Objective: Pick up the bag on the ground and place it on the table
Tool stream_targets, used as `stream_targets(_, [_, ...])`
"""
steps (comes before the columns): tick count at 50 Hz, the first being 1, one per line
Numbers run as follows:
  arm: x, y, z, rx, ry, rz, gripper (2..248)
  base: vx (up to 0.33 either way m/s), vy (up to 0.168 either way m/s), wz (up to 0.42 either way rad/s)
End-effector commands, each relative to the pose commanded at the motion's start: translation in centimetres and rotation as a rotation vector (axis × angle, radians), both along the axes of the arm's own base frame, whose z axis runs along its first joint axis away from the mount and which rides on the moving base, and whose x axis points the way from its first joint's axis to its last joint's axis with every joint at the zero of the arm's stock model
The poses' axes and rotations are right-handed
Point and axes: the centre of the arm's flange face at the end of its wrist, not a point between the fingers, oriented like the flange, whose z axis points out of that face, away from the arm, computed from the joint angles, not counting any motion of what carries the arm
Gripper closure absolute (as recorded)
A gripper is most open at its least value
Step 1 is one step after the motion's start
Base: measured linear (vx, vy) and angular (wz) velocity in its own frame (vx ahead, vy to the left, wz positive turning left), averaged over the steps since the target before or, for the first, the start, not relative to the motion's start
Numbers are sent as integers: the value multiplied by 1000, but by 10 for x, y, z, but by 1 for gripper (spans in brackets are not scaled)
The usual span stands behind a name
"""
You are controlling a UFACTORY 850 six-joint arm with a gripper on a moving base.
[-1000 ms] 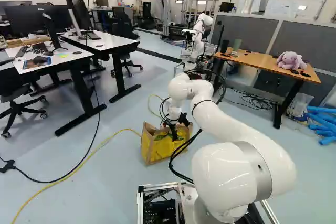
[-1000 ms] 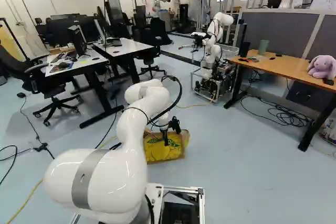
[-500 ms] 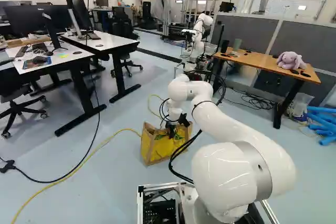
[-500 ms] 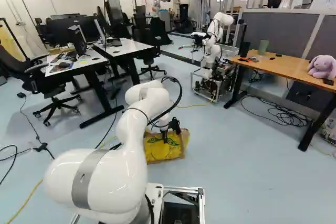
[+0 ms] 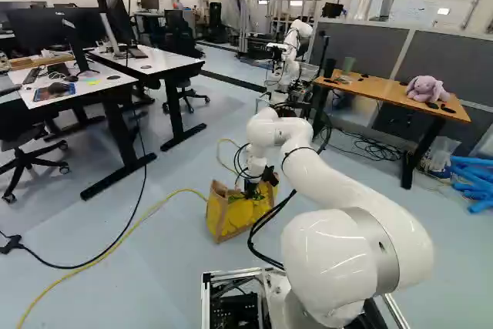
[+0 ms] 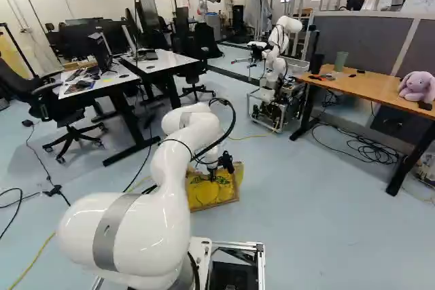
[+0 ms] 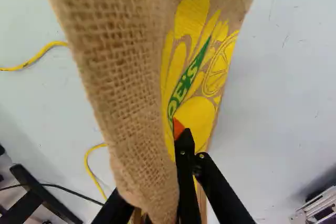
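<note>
The yellow-and-brown burlap bag stands on the floor ahead of the base. My gripper is down at its top, and the right base view shows the bag just under the wrist. Seen from the wrist, a fold of the bag's burlap runs down between the fingers of my gripper, which is shut on it. One orange pad shows against the printed side; the other fingertip is hidden behind the cloth. A wooden table stands to the right.
White desks with monitors and chairs are on the left. Another robot stands beyond the bag. A plush toy lies on the wooden table, with cables under it. A yellow cable crosses the floor by the bag.
My gripper has sunk lower into the bag's top and shut on its cloth. The bag's upper part has shifted and creased around it. The base has stayed put.
</note>
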Motion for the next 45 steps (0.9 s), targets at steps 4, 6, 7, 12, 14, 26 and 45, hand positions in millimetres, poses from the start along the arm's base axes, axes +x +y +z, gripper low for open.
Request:
stream_targets(4, [0,0,6,0,0,0,229,0,0,0])
stream_targets(6, [0,0,9,0,1,2,229,0,0,0])
stream_targets(7, [0,0,10,0,1,2,229,0,0,0])
stream_targets(12, [1,0,18,-1,1,8,229,0,0,0])
stream_targets(14, [1,0,21,-2,1,10,229,0,0,0])
stream_targets(26, [1,0,39,-5,0,28,229,0,0,0])
stream_targets(45, [1,0,68,-13,-3,76,229,0,0,0])
